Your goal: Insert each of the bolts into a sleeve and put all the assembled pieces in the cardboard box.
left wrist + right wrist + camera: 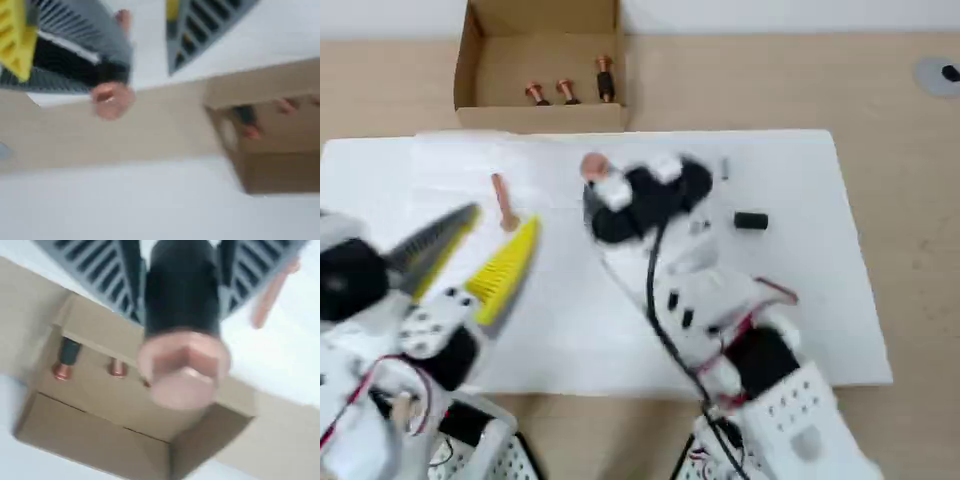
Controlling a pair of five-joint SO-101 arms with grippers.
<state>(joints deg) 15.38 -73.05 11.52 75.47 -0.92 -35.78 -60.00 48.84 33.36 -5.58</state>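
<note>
Right wrist view: fingers around bolt

Likely a lab or office desk: a light wooden tabletop with a round grey cable port, a large white sheet spread across it.

White sheet covers the tan table

High camera looking down over the tan table, wrist cameras close-in, both facing the open brown cardboard box — shared by all three.
</note>
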